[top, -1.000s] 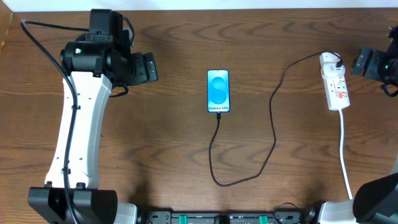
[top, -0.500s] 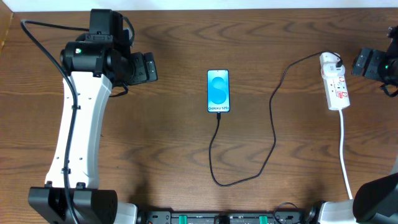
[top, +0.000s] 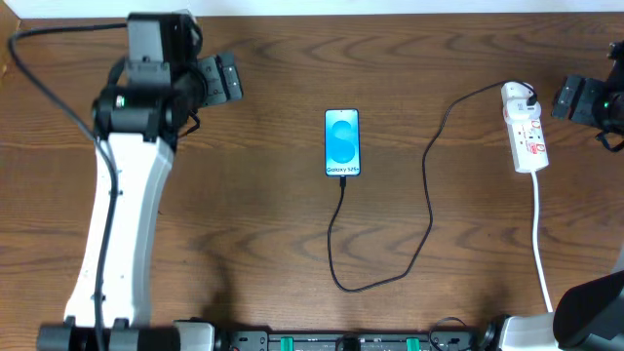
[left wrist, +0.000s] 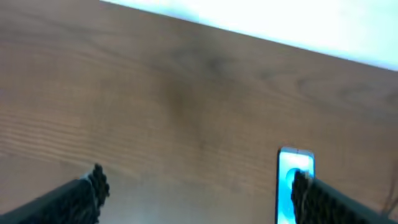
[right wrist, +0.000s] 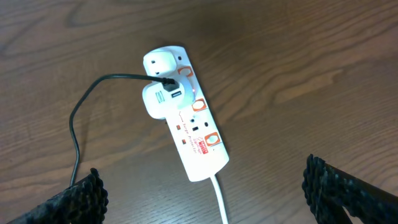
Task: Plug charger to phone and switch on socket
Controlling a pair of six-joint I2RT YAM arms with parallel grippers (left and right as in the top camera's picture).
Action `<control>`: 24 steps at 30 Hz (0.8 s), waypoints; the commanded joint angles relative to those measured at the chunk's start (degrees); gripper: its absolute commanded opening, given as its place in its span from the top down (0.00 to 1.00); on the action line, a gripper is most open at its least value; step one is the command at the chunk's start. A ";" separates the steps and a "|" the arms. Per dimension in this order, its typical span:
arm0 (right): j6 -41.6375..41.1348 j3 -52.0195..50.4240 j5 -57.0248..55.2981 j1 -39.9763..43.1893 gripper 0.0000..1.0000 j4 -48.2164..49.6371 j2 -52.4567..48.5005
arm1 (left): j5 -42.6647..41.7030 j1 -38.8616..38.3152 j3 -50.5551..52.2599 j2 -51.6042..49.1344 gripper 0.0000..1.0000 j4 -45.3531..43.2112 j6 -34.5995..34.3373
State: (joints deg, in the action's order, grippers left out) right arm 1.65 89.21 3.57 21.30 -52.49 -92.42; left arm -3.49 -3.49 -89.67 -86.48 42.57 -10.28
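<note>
**A:** Where is the phone lying?

**B:** The phone (top: 342, 143) is lying flat around the middle of the bench (top: 244, 214), somewhat nearer the far edge. Its screen is glowing blue, with white lettering at the end facing the near edge.

**A:** And the charger?

**B:** The charger (top: 430, 205) is running out from the phone's near end and looping toward the near edge. It is then climbing toward the far right corner and reaching the socket (top: 525, 130). In the right wrist view its black end is going into a white adapter (right wrist: 160, 99) sitting on the strip's far end. At the phone, the tip is touching the edge, but it is too small to tell whether it is fully seated.

**A:** Is the socket showing itself switched on?

**B:** I cannot tell. It is lying close to the right edge, and its white cord (top: 539, 234) is trailing toward the near edge.

**A:** What are the arms doing?

**B:** The left gripper (top: 230, 76) is hovering near the far edge on the left side, well apart from the phone. Its fingers are standing spread and holding nothing. The right gripper (top: 564, 97) is hanging at the right edge, just beside the socket, with its jaws spread wide and gripping nothing.
</note>
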 commanded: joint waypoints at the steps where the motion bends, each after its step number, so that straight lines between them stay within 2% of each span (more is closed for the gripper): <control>1: -0.92 0.68 -0.42 -0.35 0.01 -0.04 0.17 | 0.07 -0.13 9.68 8.02 0.04 -9.62 0.63; 13: -0.92 0.68 -0.42 -0.35 0.01 -0.04 0.17 | 0.13 -0.11 51.23 33.75 0.04 -56.13 0.66; 20: -0.92 0.68 -0.42 -0.35 0.01 -0.04 0.17 | 1.03 -0.07 69.13 48.06 0.04 -71.69 0.68; 24: -0.92 0.68 -0.42 -0.35 0.01 -0.04 0.17 | 1.46 -0.04 74.51 54.66 0.04 -72.91 0.85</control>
State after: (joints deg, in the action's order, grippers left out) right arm 1.45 89.21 3.29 21.30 -52.51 -92.40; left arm -2.98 -3.53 -17.69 -35.46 -29.71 -10.24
